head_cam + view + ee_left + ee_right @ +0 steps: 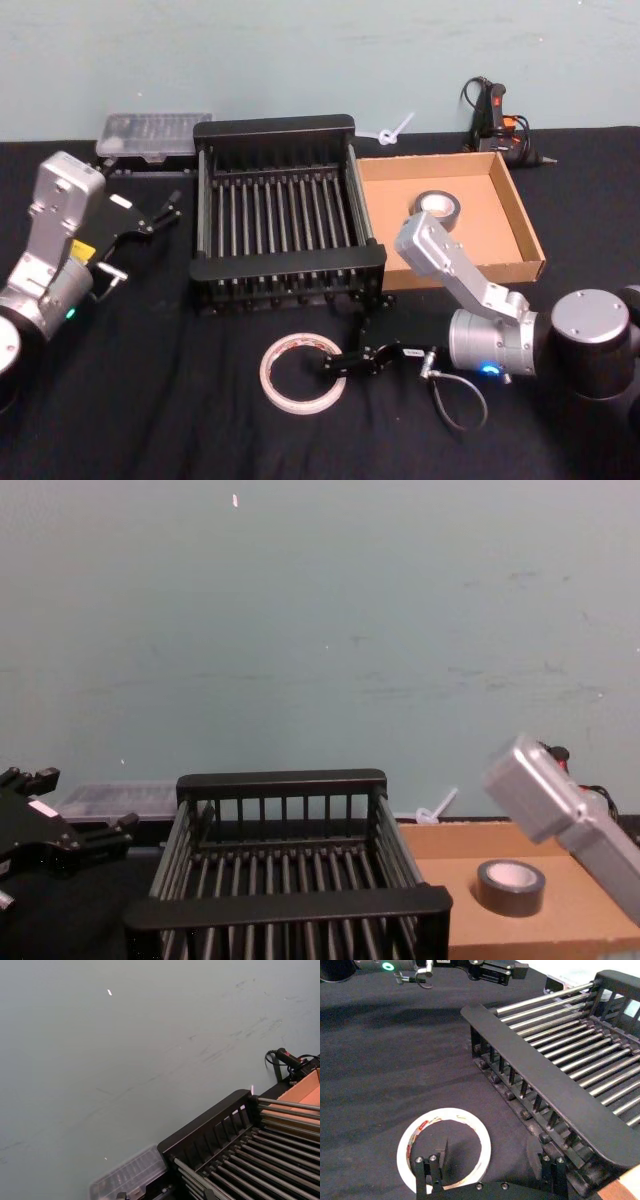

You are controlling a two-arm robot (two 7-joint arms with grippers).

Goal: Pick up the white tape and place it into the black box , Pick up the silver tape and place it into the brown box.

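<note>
The right gripper (335, 363) is down low over the black surface (150, 400), its fingers (431, 1172) spread apart and holding nothing, one of them standing inside the hole of the white tape (299, 373) and the other outside the ring on the crate side. The tape lies flat on the cloth, just in front of the black box (285, 215), near its front rim (545, 1095). From the fingers the right arm runs back toward the robot's right, its grey forearm (445, 262) crossing in front of the brown box (520, 225).

The silver tape (437, 207) sits inside the brown box, on its floor toward the back; from the chest camera it stands flat on the cardboard (509, 887), beside the crate.

The left gripper (150, 220) hangs in the air to the left of the black box, well apart from both tapes, its fingers parted and empty.

To the left of the crate's back end lies a clear plastic case (155, 133), and a black glue gun (495, 115) stands behind the brown box.
</note>
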